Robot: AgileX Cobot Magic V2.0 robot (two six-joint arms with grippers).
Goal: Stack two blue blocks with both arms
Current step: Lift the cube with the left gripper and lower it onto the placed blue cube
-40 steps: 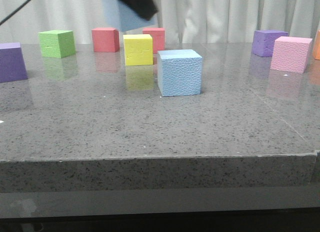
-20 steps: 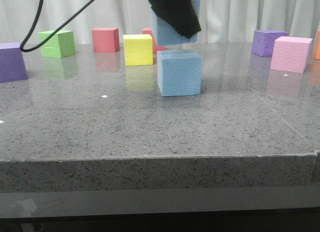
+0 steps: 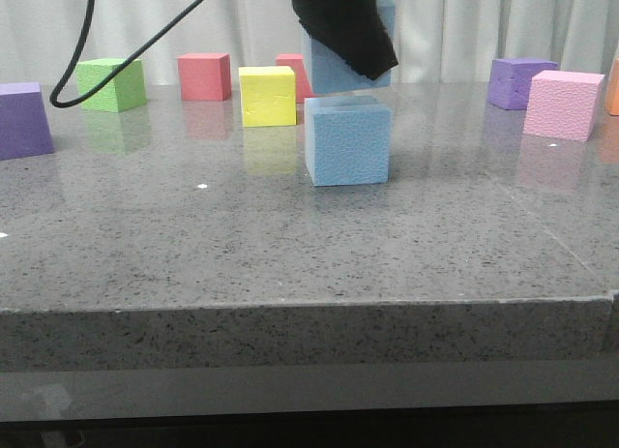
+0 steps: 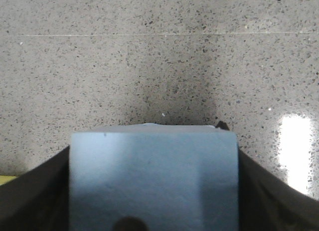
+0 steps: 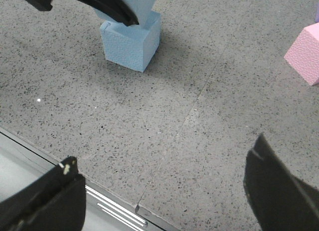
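Note:
A pebbly sky-blue block (image 3: pixel 348 143) stands on the grey stone table (image 3: pixel 193 245), right of the yellow cube. Just above it hangs the second blue block (image 3: pixel 325 71), a thin gap seeming to separate the two. My left gripper (image 3: pixel 346 27) is shut on that upper block, whose smooth face (image 4: pixel 153 176) fills the space between the dark fingers (image 4: pixel 30 201) in the left wrist view. The right wrist view shows both blocks, the lower (image 5: pixel 130 41) and the held one (image 5: pixel 144 4). My right gripper (image 5: pixel 162 166) is open and empty over the table's front edge, out of the front view.
Behind and left stand a yellow cube (image 3: pixel 267 95), red cubes (image 3: pixel 204 76), a green cube (image 3: pixel 111 84) and a purple cube (image 3: pixel 21 119). Right are a purple cube (image 3: pixel 520 82), a pink cube (image 3: pixel 563 104) and an orange one (image 3: pixel 613 85). A black cable (image 3: pixel 77 51) hangs left.
My left gripper has carried the held blue block rightward and down, from above the red cubes to just over the pebbly block. The pebbly block has not moved.

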